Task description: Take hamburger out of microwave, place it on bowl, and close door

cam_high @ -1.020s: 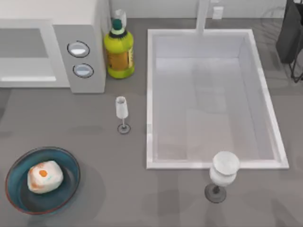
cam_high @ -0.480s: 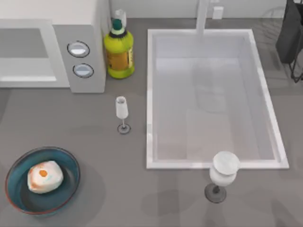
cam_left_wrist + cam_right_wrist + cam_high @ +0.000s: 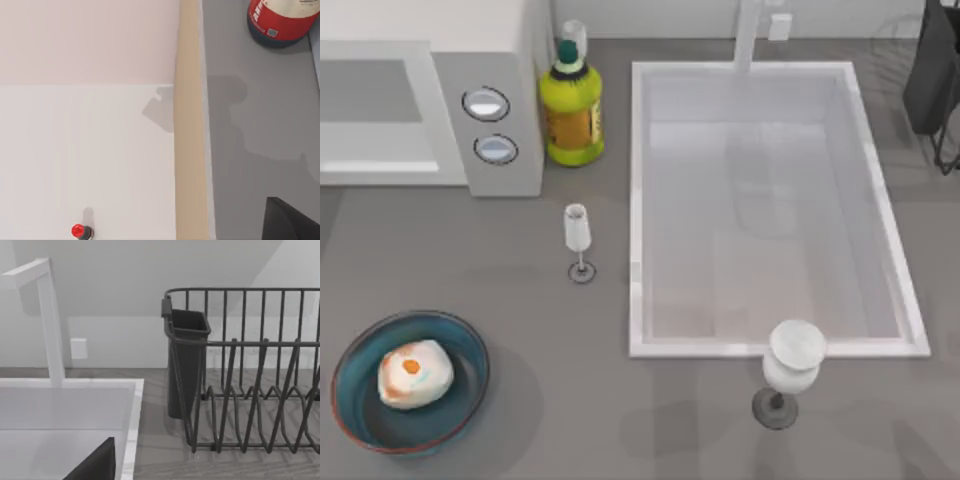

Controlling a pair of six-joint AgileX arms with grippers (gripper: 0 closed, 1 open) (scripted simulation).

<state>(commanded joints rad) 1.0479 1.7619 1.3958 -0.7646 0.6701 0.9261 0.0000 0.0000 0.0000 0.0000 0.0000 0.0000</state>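
Top view hamburger [image 3: 413,372] in bowl [image 3: 468,345], right wrist view dish rack [image 3: 250,385]

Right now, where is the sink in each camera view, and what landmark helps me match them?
Top view: the sink takes up the table's right half.
Right wrist view: its rim corner and basin lie beside the dish rack.
Left wrist view: a pale strip past the red-labelled bottle may be its rim; I cannot tell.
Shared landmark: the white faucet at the sink's back edge.
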